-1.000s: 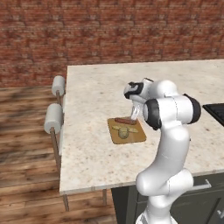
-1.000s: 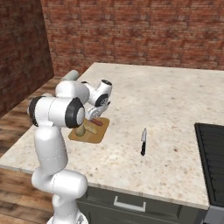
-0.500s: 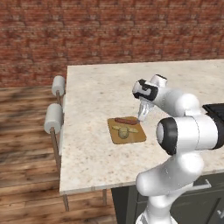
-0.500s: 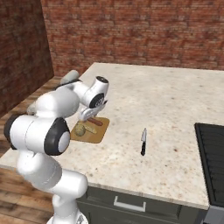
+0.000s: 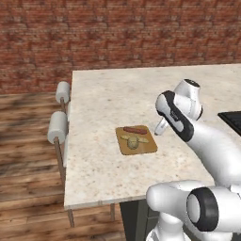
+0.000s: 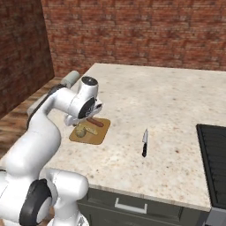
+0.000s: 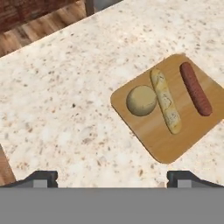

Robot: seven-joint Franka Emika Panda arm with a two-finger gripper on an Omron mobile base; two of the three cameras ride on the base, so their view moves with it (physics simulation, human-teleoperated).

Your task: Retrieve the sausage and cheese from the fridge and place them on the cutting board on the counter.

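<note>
The hand (image 7: pixel 112 177), seen in the hand view, hangs above the worktop (image 7: pixel 65 87) with its two fingertips (image 7: pixel 41 177) set wide apart and nothing between them. Just ahead of the fingertips and to their right in that view lies the cutting board (image 7: pixel 175 140), flat on the stone and apart from the hand. The board carries three items side by side. Nearest the hand's midline is the cheese (image 7: pixel 141 100), a rounded tan lump. Beside it, and touching or nearly touching it, lies a pale speckled baguette-shaped loaf (image 7: pixel 166 101). Farthest out along the board is the sausage (image 7: pixel 195 88), a reddish-brown cylinder lying roughly parallel to the loaf and clear of it. In the right base view, a black-handled knife (image 6: pixel 144 143) lies on the worktop well apart from the board, on the side away from the arm. In the left base view, two white stools (image 5: pixel 57 127) stand along the worktop's left edge, to the left of the board.
</note>
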